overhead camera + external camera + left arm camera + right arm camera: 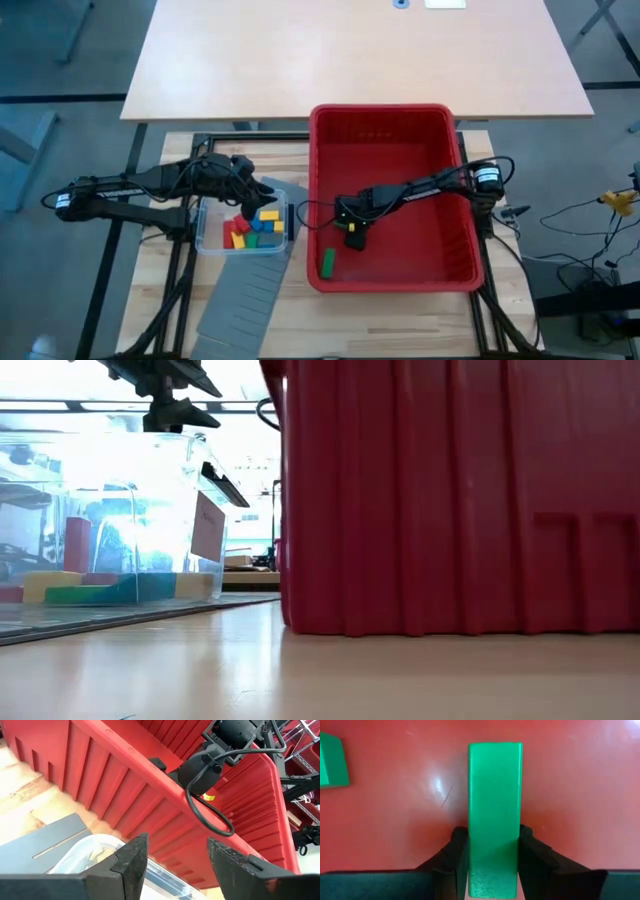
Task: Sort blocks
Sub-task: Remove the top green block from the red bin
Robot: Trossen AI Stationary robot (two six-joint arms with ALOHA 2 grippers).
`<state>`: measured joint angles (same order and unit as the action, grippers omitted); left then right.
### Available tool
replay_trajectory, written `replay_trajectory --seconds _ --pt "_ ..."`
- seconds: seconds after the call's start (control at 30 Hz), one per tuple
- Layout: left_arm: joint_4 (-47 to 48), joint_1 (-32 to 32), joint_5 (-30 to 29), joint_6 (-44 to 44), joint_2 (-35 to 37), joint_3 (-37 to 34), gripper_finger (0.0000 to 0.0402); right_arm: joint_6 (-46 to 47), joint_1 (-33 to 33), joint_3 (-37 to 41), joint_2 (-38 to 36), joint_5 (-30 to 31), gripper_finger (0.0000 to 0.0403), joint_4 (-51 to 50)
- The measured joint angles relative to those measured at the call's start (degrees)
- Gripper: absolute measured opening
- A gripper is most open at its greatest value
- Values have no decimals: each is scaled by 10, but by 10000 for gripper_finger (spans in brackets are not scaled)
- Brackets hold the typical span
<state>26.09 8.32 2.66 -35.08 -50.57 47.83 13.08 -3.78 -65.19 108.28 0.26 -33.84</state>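
My right gripper [352, 235] reaches down into the red bin [380, 112] and is shut on a green bar block [495, 790]. A second green block [327, 262] lies on the bin floor near the bin's near left corner. Several red, yellow, green and blue blocks [250, 228] lie in the clear tub [208, 240], left of the bin. My left gripper [175, 850] hovers open above the tub's far edge with nothing between its fingers. My right gripper pinches the green bar's two long sides [492, 860] between its two fingers, near one end of the bar. The fingers come from above, pointing steeply down, and lie across the bar. The bar lies level just over the bin floor; whether it rests there, I cannot tell.
A long grey slotted panel [240, 305] lies under the tub and runs toward the table's near edge. The bin's tall red wall [450, 500] stands between the tub and the right arm. A larger pale tabletop [350, 50] lies beyond the far edge.
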Motion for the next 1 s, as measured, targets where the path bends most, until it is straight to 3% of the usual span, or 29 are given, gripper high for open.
replay_trajectory --seconds 0.33,0.53,0.7,1.0 --pt "-9 0 0 -2 0 0 175 52 0 3 -99 3 108 -43" --pt "-93 0 -1 6 0 0 172 98 -1 3 -184 2 108 -22" --pt "-216 0 -1 35 -2 0 182 131 -1 3 -249 6 108 69" --pt "-365 0 -2 65 -56 0 201 163 -5 1 -303 -18 108 358"
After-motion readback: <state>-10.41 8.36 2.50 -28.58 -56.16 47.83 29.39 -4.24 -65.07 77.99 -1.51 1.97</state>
